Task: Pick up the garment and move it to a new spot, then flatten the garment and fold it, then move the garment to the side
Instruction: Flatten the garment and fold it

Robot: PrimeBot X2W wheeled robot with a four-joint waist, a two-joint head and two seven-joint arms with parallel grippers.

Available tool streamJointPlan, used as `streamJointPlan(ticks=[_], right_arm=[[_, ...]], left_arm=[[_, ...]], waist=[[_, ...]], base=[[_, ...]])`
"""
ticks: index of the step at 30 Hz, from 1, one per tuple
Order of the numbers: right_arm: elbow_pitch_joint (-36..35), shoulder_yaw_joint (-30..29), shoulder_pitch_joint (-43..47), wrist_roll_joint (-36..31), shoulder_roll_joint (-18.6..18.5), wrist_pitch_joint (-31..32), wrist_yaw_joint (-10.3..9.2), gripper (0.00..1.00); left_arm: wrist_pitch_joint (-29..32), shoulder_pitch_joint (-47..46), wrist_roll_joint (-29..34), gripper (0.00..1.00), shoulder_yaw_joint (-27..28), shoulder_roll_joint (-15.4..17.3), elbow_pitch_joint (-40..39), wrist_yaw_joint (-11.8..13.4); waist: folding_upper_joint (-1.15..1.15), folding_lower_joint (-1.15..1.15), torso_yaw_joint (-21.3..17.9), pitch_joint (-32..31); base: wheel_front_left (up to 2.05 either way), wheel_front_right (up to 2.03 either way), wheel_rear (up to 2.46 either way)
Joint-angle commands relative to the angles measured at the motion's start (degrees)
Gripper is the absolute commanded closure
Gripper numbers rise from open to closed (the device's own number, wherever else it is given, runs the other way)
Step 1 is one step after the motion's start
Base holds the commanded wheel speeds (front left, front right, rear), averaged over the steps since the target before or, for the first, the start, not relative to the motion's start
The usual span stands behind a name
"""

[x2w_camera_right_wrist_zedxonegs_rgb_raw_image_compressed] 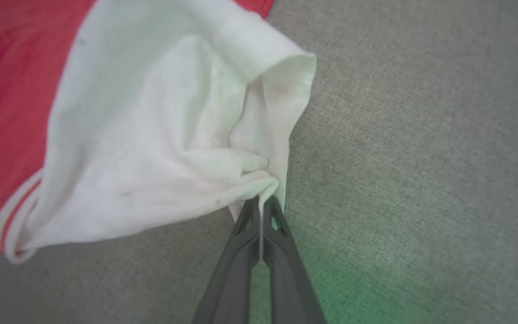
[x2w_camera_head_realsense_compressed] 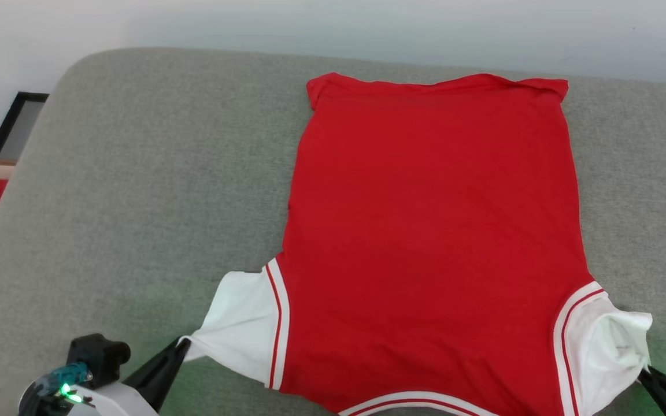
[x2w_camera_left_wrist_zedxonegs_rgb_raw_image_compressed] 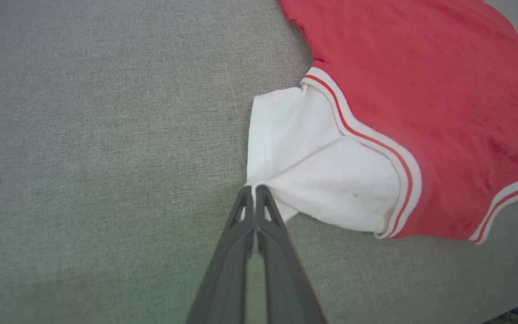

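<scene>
- left gripper point(x2w_camera_left_wrist_zedxonegs_rgb_raw_image_compressed: 254, 189): jaws closed tight on the tip of the left sleeve point(x2w_camera_left_wrist_zedxonegs_rgb_raw_image_compressed: 313, 166), by the near edge of the cushion point(x2w_camera_head_realsense_compressed: 136, 173). The cloth is drawn to a point, so the pull looks outward.
- garment point(x2w_camera_head_realsense_compressed: 431, 231): right of centre on the cushion, plain red side up, hem toward the far edge, collar toward the near edge, body mostly flat.
- right gripper point(x2w_camera_right_wrist_zedxonegs_rgb_raw_image_compressed: 262, 200): closed on the bunched right sleeve point(x2w_camera_right_wrist_zedxonegs_rgb_raw_image_compressed: 151, 135).
- judgement: 2 opposed pinches tension the shoulders for flattening.
</scene>
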Motion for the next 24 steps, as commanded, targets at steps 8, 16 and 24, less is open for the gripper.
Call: streamJointPlan(ticks=[8, 16, 24], right_arm=[[-5.3, 1.2, -4.9, 5.1, -3.3, 16.3, -0.06, 0.00], [-15.4, -4.4, -7.5, 9.5, -5.9, 32.8, -0.06, 0.00], [-19.4, -10.5, -18.8, 6.1, -2.4, 35.6, -0.06, 0.00]], left_arm=[[-0.1, 1.0, 0.7, 1.00, 0.9, -0.8, 0.0, -0.2], [-0.1, 1.4, 0.8, 1.00, 1.1, -0.7, -0.6, 0.3], [0.2, -0.3, 1.9, 1.00, 1.0, -2.0, -1.3, 0.2]], waist=[[0.00, 0.00, -1.1, -0.3], [0.00, 0.00, -1.9, -0.9], [0.00, 0.00, -0.1, 0.8]], base=[[0.00, 0.00, 0.00], [0.00, 0.00, 0.00], [0.00, 0.00, 0.00]])
